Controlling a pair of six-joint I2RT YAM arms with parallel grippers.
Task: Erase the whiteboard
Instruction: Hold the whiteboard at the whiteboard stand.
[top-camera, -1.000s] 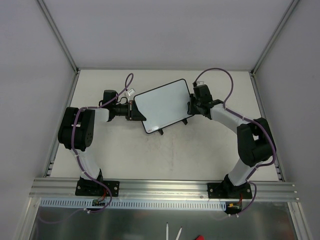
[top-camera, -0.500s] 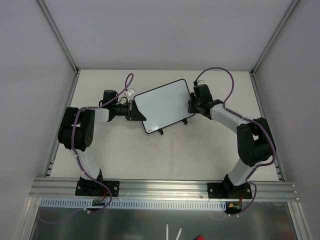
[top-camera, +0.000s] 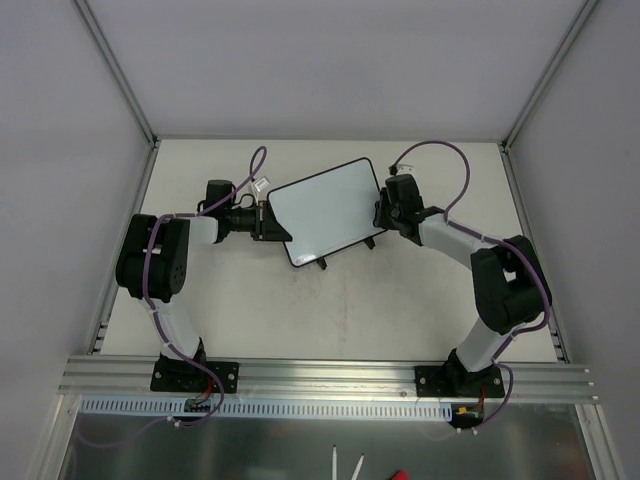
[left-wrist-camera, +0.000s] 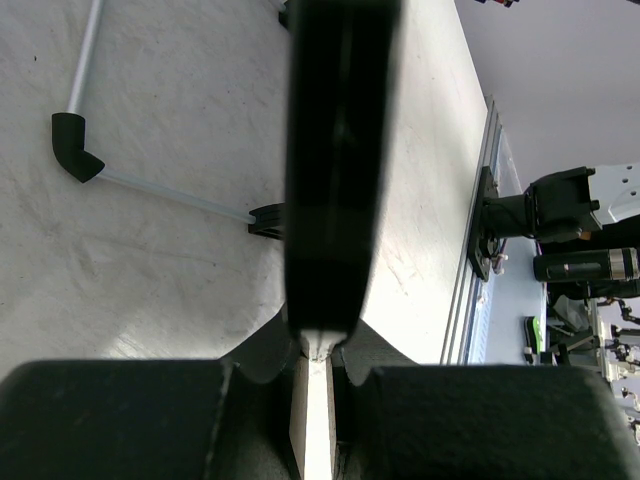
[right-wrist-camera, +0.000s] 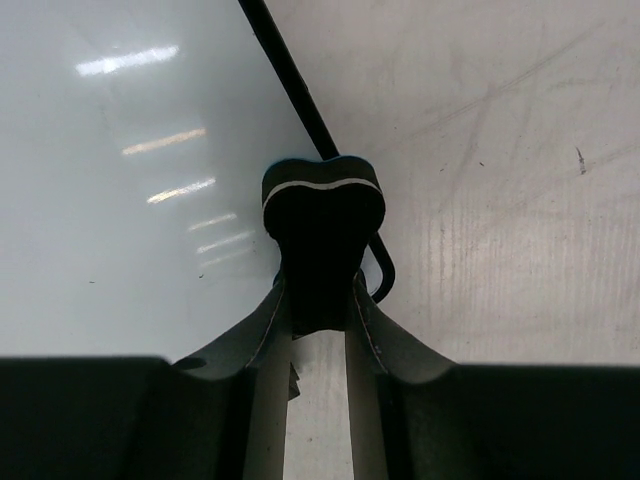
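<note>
Glossy white whiteboard (top-camera: 325, 210), bone-shaped blk eraser (right-wrist-camera: 322, 228)

A scuffed off-white tabletop (top-camera: 330, 320) is enclosed by plain grey wall panels (top-camera: 320, 70); a slotted aluminium rail (top-camera: 330, 375) is mounted along its near edge.

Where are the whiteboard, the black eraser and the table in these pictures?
whiteboard (top-camera: 325, 212): top external view, middle of its white face.
black eraser (right-wrist-camera: 323, 212): right wrist view, its wide rounded end.
table (top-camera: 330, 320): top external view, bare surface nearer than the board.
</note>
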